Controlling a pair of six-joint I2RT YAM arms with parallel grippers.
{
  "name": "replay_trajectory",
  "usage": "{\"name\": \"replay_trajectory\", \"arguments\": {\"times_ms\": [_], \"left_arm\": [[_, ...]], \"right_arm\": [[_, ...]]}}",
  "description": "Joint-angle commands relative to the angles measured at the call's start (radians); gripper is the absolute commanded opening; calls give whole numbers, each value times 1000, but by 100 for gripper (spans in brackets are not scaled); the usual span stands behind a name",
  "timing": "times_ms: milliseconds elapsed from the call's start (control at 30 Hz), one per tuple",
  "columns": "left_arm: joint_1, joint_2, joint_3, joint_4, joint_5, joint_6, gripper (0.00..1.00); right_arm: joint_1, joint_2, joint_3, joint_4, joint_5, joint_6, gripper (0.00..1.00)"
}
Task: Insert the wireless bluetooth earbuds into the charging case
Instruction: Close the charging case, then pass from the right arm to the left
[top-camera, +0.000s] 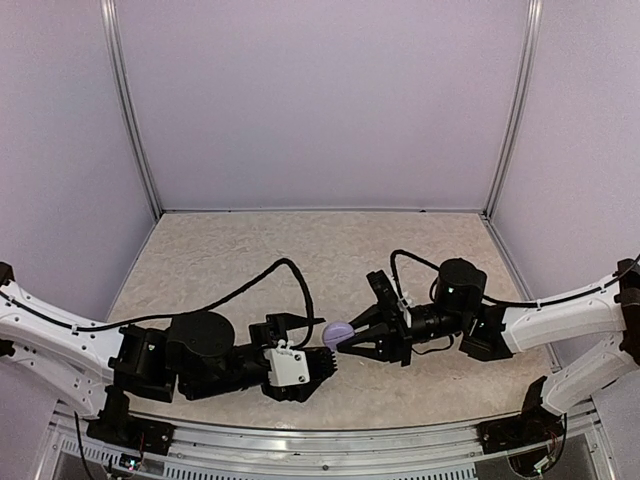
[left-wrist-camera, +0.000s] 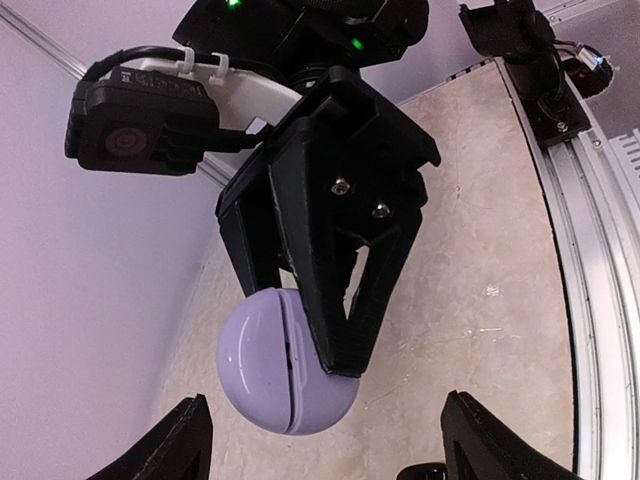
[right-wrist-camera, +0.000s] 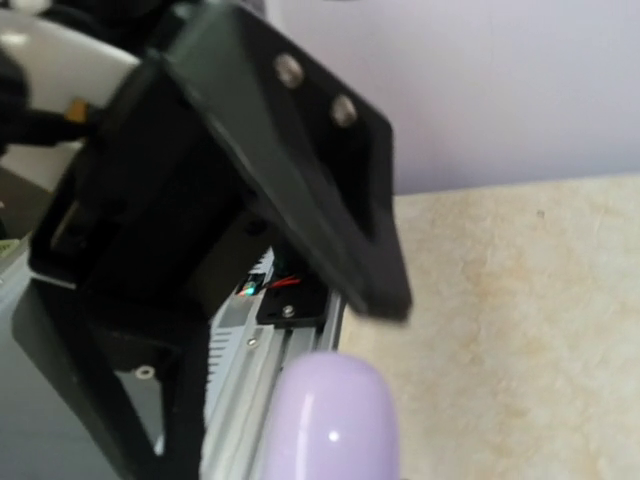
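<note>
- The lavender charging case (left-wrist-camera: 285, 375) is gripped by the right gripper (left-wrist-camera: 305, 345). Its black fingers are closed tight against the case's rounded sides.
- The case is held over the beige table top (top-camera: 230, 260), between the two arms and towards the near edge.
- A narrow dark seam is seen running across the case, and the lid appears shut.
- The left gripper (top-camera: 318, 343) is spread wide with nothing held. Its fingertips (left-wrist-camera: 185, 445) are set just short of the case, one to each side.
- Whether earbuds lie inside cannot be told.
</note>
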Motion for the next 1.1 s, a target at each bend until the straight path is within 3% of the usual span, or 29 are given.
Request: {"name": "replay_trajectory", "arguments": {"times_ms": [0, 467, 900, 1067], "left_arm": [[4, 13, 13, 46, -75, 92, 78], [60, 156, 121, -27, 12, 115, 67], [80, 187, 146, -52, 3, 117, 37], [100, 175, 138, -56, 72, 74, 29]], "right_arm": [[-6, 25, 37, -52, -4, 128, 0], [8, 55, 29, -5, 16, 231, 0], [9, 63, 11, 24, 9, 290, 0], [5, 51, 14, 13, 11, 277, 21]]}}
